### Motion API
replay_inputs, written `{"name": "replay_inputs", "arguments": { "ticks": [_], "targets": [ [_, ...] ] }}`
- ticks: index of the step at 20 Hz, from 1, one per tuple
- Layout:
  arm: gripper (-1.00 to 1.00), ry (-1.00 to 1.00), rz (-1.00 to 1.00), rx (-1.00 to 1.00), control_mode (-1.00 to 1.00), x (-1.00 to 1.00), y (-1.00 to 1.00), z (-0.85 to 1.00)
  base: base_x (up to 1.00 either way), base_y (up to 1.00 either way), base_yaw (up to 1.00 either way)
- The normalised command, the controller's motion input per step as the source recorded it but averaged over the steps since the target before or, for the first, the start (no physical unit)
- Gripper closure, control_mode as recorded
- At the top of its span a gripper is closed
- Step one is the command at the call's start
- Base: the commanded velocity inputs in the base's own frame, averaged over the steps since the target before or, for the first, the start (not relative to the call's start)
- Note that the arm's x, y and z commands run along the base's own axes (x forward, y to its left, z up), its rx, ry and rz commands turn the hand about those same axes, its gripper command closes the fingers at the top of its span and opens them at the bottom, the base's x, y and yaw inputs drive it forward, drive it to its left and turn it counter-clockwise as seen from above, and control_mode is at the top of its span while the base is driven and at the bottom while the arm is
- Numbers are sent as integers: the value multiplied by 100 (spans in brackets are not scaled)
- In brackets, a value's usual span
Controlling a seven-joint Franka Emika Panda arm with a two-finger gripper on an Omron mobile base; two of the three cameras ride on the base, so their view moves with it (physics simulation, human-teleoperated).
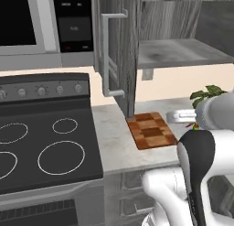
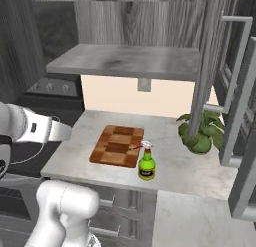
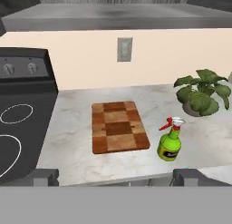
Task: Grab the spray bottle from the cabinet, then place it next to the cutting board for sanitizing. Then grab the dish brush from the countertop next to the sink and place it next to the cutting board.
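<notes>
The spray bottle (image 3: 170, 145) is seen standing upright on the countertop (image 3: 77, 155), just beside the cutting board (image 3: 118, 126) at its corner on the potted plant (image 3: 202, 97) side, its long axis vertical and its red trigger nozzle turned back toward the board. The gripper (image 3: 115, 177) is held back from the board with its fingers spread wide and nothing between them. The bottle is judged light, rigid and somewhat slick, best taken across its green body below the neck; the dish brush remains to be fetched.
</notes>
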Motion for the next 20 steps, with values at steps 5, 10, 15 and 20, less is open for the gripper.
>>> {"name": "replay_inputs", "arguments": {
  "ticks": [5, 10, 15, 20],
  "targets": [
    [-100, 0, 0, 0, 100, 0, 0, 0, -99, 0, -2],
    [-100, 0, 0, 0, 100, 0, 0, 0, -100, 19, 1],
    [-100, 0, 0, 0, 100, 0, 0, 0, -88, 56, 29],
    [-100, 0, 0, 0, 100, 0, 0, 0, -32, 64, 72]
  ]
}}
